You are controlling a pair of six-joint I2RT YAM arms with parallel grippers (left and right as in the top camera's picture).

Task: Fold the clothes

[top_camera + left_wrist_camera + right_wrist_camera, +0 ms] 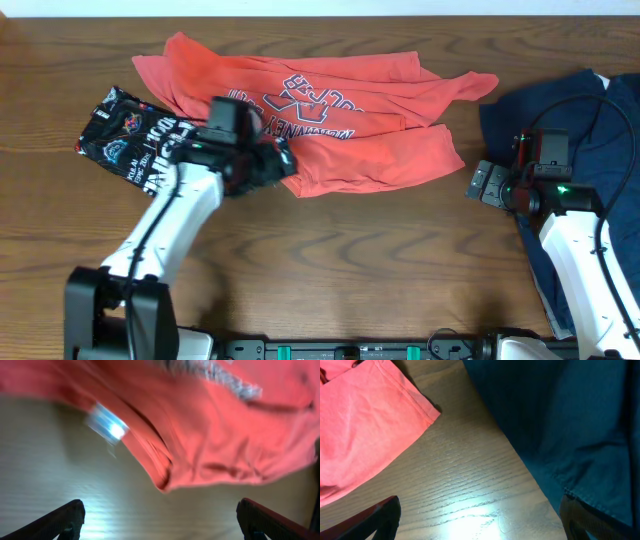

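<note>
A wooden table (350,250) carries three garments, only the black one folded. The largest, a coral-red T-shirt (340,110), lies rumpled at centre, its navy-and-white lettering upside down to the robot and its lower edge doubled over. A navy shirt (610,120) is heaped at the right edge, under the right arm. A black printed shirt (125,140) sits at the left, apparently touching the coral sleeve.

The left end effector (278,165) hovers at the coral shirt's lower-left hem, its fingers spread wide and holding nothing. The right end effector (490,185) is just as wide and empty, above bare table between the coral and navy shirts.

The main risk appears to be the doubled hem. A pinch there could catch two layers, so a lift would drag a bunch rather than spread the cloth. A pull towards the left could also carry the black shirt along. The right arm, sweeping in, might snag the navy cloth beneath it. A pale label (107,425) shows near the hem, but the left wrist view is too blurred to judge depth.
</note>
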